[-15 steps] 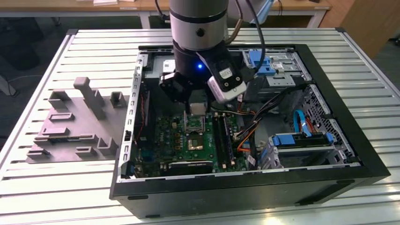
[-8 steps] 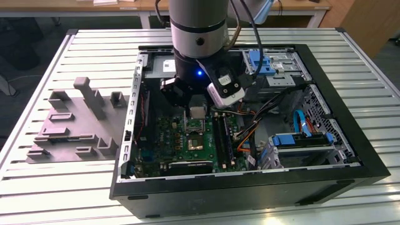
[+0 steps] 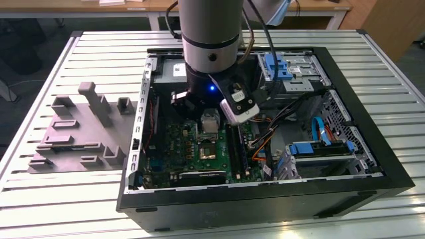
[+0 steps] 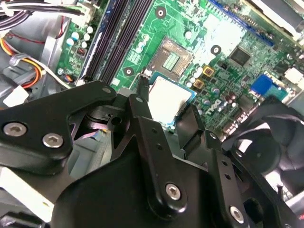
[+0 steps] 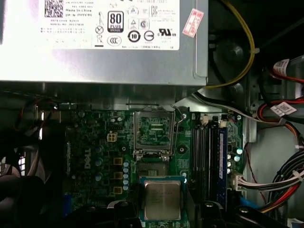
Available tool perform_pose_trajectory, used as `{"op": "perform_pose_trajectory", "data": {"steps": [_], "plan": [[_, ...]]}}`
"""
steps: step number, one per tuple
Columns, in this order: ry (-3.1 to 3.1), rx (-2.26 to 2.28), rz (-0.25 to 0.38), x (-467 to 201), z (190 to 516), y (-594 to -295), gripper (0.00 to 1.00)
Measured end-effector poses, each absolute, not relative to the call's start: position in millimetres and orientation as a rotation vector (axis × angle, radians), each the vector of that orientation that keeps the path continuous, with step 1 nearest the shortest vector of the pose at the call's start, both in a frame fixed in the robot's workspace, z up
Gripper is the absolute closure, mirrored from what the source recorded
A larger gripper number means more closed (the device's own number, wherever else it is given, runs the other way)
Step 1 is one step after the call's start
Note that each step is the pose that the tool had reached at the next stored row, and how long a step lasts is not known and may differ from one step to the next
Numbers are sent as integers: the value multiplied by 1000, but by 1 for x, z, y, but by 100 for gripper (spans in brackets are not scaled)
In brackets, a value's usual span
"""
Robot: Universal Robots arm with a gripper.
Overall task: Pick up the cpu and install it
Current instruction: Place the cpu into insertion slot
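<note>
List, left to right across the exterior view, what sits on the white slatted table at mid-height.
Grey moulded plastic tray → green circuit board → silver drive cage with a blue latch → black side wall of the open computer case.

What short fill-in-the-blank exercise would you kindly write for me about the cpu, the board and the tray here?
1. The gripper grips the cpu between its jaws above the ___ circuit board.
2. The board's socket is ___: no chip sits in it.
3. The grey tray lies on the table, on the exterior view's ___ of the computer case.

Missing words: green; empty; left.
</note>
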State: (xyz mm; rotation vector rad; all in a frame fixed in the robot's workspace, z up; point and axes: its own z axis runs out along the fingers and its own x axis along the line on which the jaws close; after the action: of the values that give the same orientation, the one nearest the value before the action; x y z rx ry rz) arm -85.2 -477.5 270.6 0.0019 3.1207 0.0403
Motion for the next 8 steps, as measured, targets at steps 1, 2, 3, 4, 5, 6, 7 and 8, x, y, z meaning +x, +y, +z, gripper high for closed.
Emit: {"op": "perform_pose_trajectory", "data": {"steps": [1,2,3,4,5,6,7,8], "plan": [[3121,2,40,-85,269,-478,53],[3121,2,40,-85,267,-479,53],[3121,2,40,-85,265,-479,53],[3121,2,40,-85,264,-479,53],[3121,2,40,-85,262,-479,53],[3121,2,40,-85,260,-479,53],[3121,2,40,-85,258,-479,53],[3121,2,40,-86,256,-479,53]]}}
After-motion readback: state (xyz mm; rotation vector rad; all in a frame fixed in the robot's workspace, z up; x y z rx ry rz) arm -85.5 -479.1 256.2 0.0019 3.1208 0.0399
